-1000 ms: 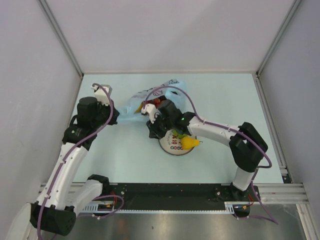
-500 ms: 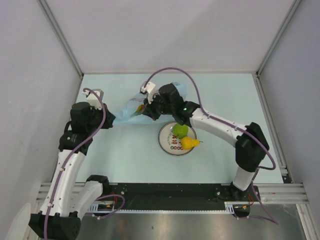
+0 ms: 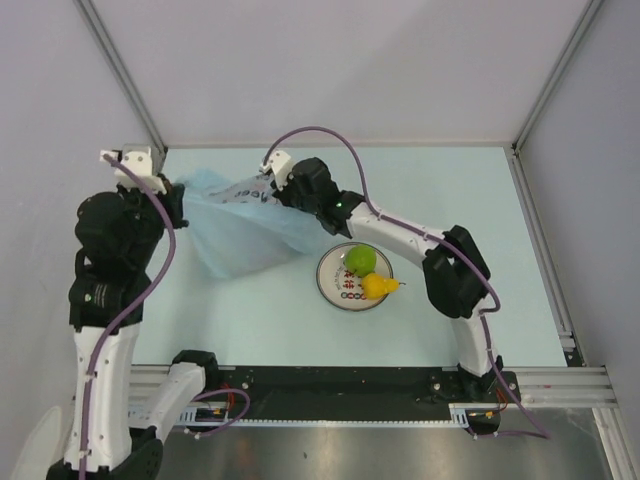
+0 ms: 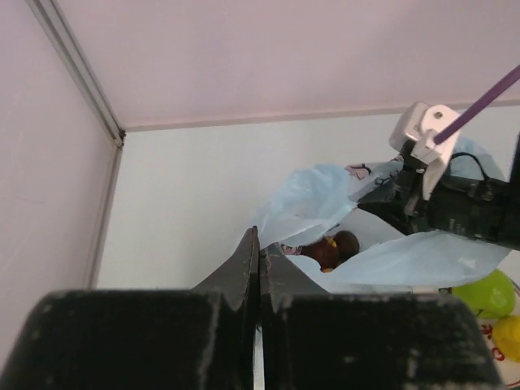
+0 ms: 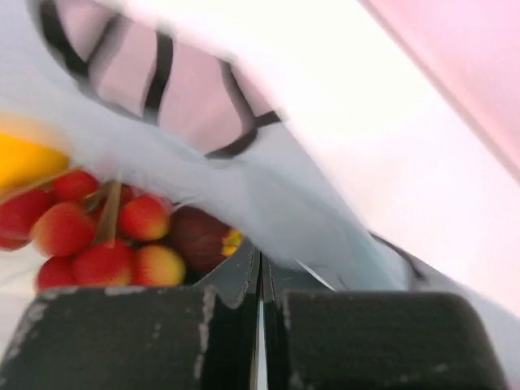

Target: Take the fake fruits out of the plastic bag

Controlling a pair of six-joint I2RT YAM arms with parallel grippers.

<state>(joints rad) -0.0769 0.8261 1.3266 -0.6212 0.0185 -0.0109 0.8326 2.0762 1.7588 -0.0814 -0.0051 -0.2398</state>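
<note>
Light-blue film: the plastic bag (image 3: 240, 225) is stretched between your two claws, at 10 o'clock from the plate (image 3: 328, 290). The left claw (image 4: 260, 246) is pressed together on the bag's 9 o'clock edge. The right claw (image 5: 261, 264) is pressed together too, pinching film at the 2 o'clock edge.

The green apple (image 3: 360, 260) and yellow piece (image 3: 377, 287) sit on the plate. The red berries (image 5: 89, 240) and a dark fruit (image 5: 197, 236) are inside the bag, just beside the right claw's tips.

It reads as a spread-the-mouth step. To do it well:
- Grip both pinches firmly and pull apart evenly, so the mouth gapes without tearing the thin film.
- Hold the load low over the counter (image 3: 450, 200) so nothing rolls far.
- One claw will likely have to let go to reach in — free the right, it's nearest the berries.
- Have the left hold tension while you do, or the mouth will probably collapse over the fruit.
</note>
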